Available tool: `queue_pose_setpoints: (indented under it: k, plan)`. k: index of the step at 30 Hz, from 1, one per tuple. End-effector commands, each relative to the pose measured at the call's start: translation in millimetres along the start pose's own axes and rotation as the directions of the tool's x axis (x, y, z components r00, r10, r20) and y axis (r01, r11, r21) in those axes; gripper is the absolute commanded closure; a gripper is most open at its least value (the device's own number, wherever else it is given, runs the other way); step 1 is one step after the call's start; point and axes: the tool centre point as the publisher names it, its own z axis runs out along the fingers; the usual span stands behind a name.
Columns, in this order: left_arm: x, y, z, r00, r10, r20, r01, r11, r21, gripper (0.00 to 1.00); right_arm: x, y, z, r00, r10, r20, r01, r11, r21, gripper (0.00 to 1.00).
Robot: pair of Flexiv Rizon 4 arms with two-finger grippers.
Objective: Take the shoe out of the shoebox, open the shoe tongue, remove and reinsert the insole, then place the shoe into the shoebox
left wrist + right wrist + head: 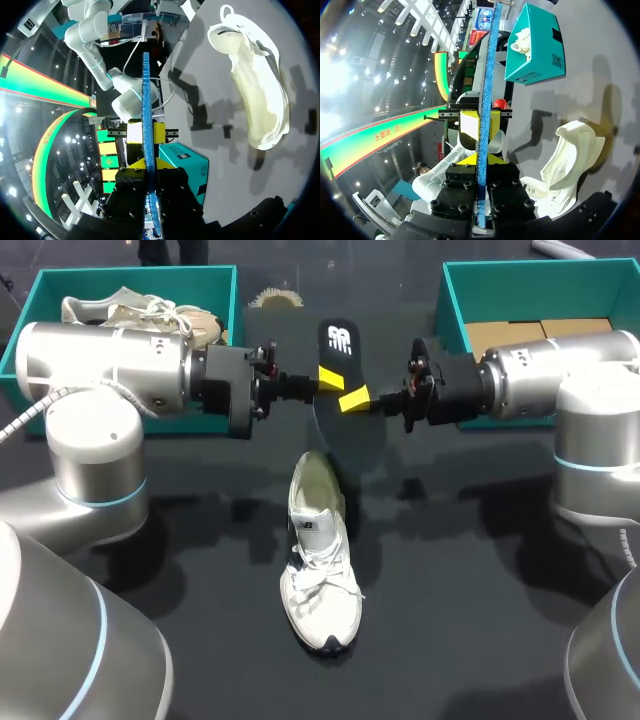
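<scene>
A black insole [340, 348] with a white logo hangs in the air over the table's middle. My left gripper [328, 378] is shut on it from the left and my right gripper [353, 398] is shut on it from the right. In both wrist views the insole shows edge-on as a blue strip [146, 100] [488, 75] running between the yellow tips of that view's own gripper [146, 165] [481, 160]. The white shoe [318, 550] lies on the table below the insole, toe toward the front, its opening wide [255, 85] [570, 155].
A teal shoebox [40, 300] at the back left holds a second pale shoe [140, 315]. Another teal box [460, 300] at the back right has brown cardboard [530, 335] in it. A small tan round object [272, 300] lies at the back between them.
</scene>
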Motion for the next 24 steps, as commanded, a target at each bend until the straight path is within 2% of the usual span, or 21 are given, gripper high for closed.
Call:
queue_pose_setpoints:
  k: [1, 3, 4, 5, 6, 11, 15, 18, 20, 24]
  plan:
    - [1.7, 0, 1, 1.000, 0.000, 0.000, 0.000, 1.000, -0.001, 1.00, 0.0, -0.4, 1, 1.000, -0.002, 0.001, 0.002, 1.000, -0.001, 1.00]
    - [2.4, -2, 0, 1.000, -0.006, 0.000, 0.006, 1.000, 0.004, 1.00, -0.1, -0.4, 1, 1.000, -0.004, 0.001, 0.004, 1.000, -0.004, 1.00]
    - [2.7, -2, -1, 1.000, -0.017, 0.005, 0.017, 1.000, 0.005, 0.80, -0.1, -0.3, 1, 1.000, -0.005, 0.001, 0.005, 1.000, -0.005, 1.00]
    - [2.6, -2, -2, 1.000, -0.021, 0.006, 0.021, 1.000, 0.005, 0.54, -0.2, -0.3, 1, 1.000, -0.007, 0.001, 0.007, 1.000, -0.007, 1.00]
    - [2.3, -3, -4, 0.999, -0.030, 0.011, 0.030, 1.000, 0.001, 0.00, -0.3, -0.3, 0, 1.000, -0.010, 0.002, 0.010, 1.000, -0.009, 1.00]
    - [-0.6, -9, -23, 0.996, -0.088, 0.028, 0.088, 0.996, -0.003, 0.00, -1.0, -0.2, -6, 1.000, -0.024, 0.009, 0.024, 0.999, -0.029, 1.00]
    - [-2.5, -19, -46, 0.990, -0.143, -0.005, 0.143, 0.990, 0.003, 0.00, -1.8, -0.2, -14, 0.999, -0.040, 0.024, 0.041, 0.998, -0.050, 1.00]
    - [-4.4, -28, -62, 0.973, -0.204, -0.103, 0.207, 0.978, 0.020, 0.00, -2.4, 0.0, -17, 0.999, -0.047, 0.026, 0.048, 0.997, -0.053, 1.00]
    - [-4.9, -38, -69, 0.968, -0.141, -0.208, 0.155, 0.987, 0.052, 0.00, -3.9, 0.9, -16, 0.998, -0.057, 0.013, 0.057, 0.997, -0.045, 1.00]
    - [-4.9, -38, -69, 0.968, -0.141, -0.208, 0.155, 0.987, 0.052, 0.00, -3.9, 0.9, -16, 0.998, -0.057, 0.013, 0.057, 0.997, -0.045, 1.00]
